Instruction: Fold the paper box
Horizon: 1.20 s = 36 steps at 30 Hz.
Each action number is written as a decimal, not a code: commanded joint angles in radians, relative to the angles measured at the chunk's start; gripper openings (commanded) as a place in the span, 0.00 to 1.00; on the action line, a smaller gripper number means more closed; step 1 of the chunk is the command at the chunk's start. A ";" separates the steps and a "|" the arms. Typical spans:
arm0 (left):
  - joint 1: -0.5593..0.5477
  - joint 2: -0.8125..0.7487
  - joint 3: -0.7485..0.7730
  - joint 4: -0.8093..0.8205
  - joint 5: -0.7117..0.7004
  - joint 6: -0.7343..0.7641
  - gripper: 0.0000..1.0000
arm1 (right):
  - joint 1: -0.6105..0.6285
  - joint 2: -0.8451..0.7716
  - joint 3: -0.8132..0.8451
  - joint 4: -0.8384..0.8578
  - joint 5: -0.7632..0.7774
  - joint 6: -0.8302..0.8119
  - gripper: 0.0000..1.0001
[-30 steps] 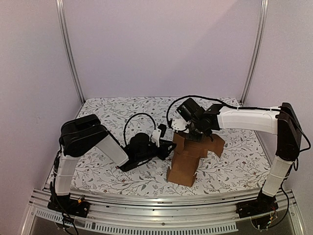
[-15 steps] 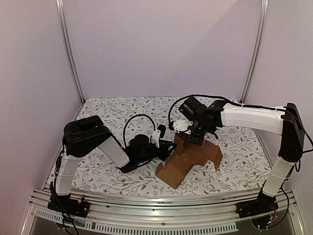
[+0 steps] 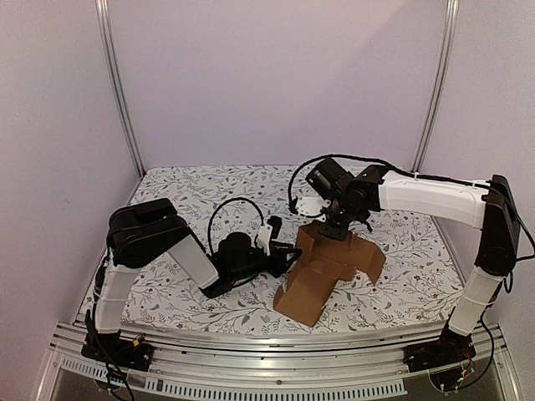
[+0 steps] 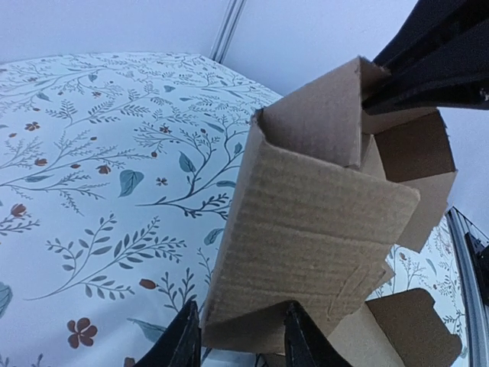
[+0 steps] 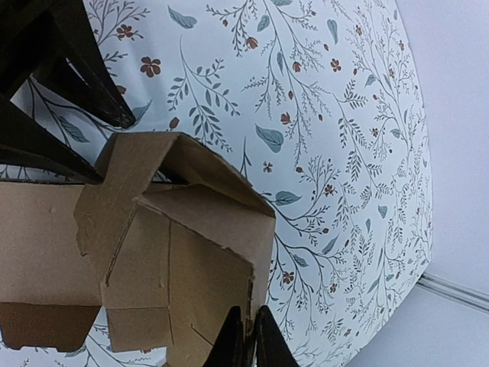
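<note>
Swinging back from where it hung half a second ago, the long near flap of the paper box (image 3: 322,267) now points less toward the left arm's side, and the right gripper (image 3: 334,232) above the box's far top has lifted a little. The box is half formed: its upper panels are bent into an open corner, while the lower flaps spread out beneath and touch the floral mat (image 3: 192,200) under it. It hangs between my two grippers. The right wrist view shows the right gripper's fingers (image 5: 232,338) nipped tight on the edge of one cardboard panel, so that side has a firm pinch. The left gripper (image 3: 291,253) sits at the box's left side, just beside the folded corner. Its fingers (image 4: 183,342) stand apart with the bottom edge of a wall panel between them, but I cannot tell whether they press the board or only bracket it. I judge we are mid-fold, raising and squaring the side walls, with the closing flaps not yet tucked. Next I would want the left gripper to steady or crease that wall while the right one brings its panel over. That calls for a slow, small move, as the board could spring back or slip from the pinch.
</note>
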<state>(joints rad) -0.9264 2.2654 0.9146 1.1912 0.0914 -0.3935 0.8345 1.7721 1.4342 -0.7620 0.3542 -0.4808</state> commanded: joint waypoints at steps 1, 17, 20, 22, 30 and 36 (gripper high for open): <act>0.011 -0.011 -0.008 0.023 0.042 0.000 0.38 | -0.006 0.028 0.021 -0.012 0.005 -0.003 0.06; 0.021 0.018 -0.024 0.088 0.056 -0.023 0.39 | 0.032 0.042 -0.005 -0.016 -0.031 0.002 0.11; 0.024 0.019 -0.032 0.091 0.042 -0.021 0.38 | 0.032 0.026 -0.015 -0.015 -0.048 0.007 0.13; 0.026 0.022 -0.027 0.088 0.045 -0.023 0.38 | 0.031 0.014 -0.021 -0.017 -0.078 0.013 0.13; 0.026 0.033 -0.014 0.089 0.066 -0.022 0.39 | 0.047 0.033 -0.039 -0.021 -0.111 0.025 0.14; 0.028 0.035 -0.024 0.093 0.068 -0.021 0.39 | 0.045 0.044 -0.006 -0.022 -0.037 0.032 0.13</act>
<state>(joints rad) -0.9112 2.2787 0.8944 1.2587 0.1497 -0.4160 0.8658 1.7893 1.4258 -0.7547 0.3168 -0.4675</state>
